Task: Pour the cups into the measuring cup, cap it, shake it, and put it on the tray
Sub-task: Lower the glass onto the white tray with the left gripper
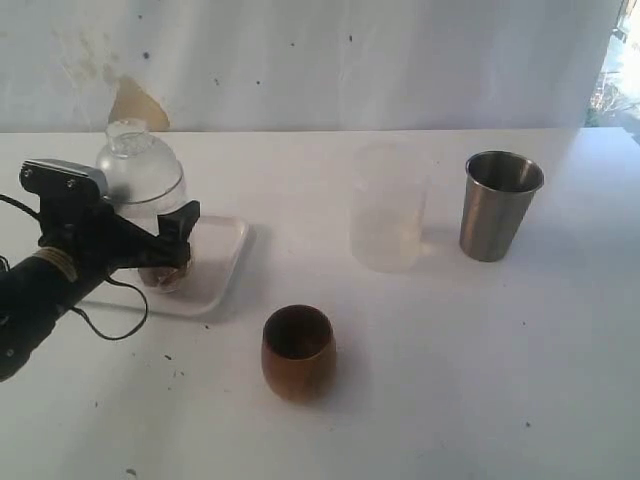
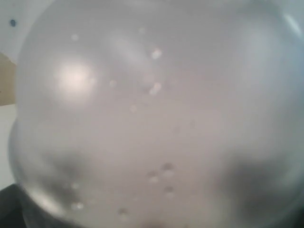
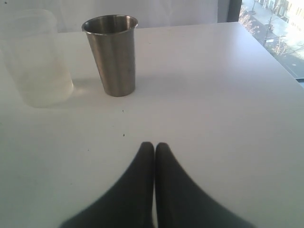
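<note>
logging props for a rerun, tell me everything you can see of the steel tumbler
The steel tumbler is a brushed grey metal cup, tapered from a wide rolled rim to a narrower base. It stands upright, mouth open, on the white table, at the right of the exterior view, beside the frosted cup but apart from it. Whether anything is inside cannot be told. Only the table touches it; the right gripper, shut, sits short of it.

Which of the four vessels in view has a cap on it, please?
The clear measuring cup at the tray: it wears a clear domed cap. The wooden cup, frosted cup and steel tumbler are open-topped.
</note>
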`<control>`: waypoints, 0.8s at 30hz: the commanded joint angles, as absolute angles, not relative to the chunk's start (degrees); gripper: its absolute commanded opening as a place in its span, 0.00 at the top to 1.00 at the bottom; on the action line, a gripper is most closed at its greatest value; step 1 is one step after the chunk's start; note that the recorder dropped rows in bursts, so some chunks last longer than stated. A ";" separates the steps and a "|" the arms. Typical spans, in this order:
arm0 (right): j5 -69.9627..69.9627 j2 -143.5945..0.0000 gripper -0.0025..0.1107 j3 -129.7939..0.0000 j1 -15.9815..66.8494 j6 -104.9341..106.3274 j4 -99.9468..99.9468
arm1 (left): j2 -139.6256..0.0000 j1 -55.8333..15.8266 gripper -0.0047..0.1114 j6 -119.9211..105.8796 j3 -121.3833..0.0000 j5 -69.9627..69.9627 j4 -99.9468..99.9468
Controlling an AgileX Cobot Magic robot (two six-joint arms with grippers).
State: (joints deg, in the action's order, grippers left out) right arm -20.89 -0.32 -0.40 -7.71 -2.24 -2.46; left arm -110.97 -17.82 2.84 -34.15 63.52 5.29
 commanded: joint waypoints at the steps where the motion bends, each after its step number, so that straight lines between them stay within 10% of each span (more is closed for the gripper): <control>1: -20.06 0.00 0.98 0.00 -7.98 -2.35 -2.14 | -110.72 -17.82 0.83 0.77 -34.44 68.03 4.23; 8: -20.06 0.00 0.98 0.00 -7.98 -2.35 -2.14 | -110.72 -17.82 0.05 0.80 -34.44 67.89 3.72; 24: -20.06 0.00 0.98 0.00 -7.98 -2.35 -2.14 | -103.40 -17.82 0.06 1.45 -34.44 69.96 3.72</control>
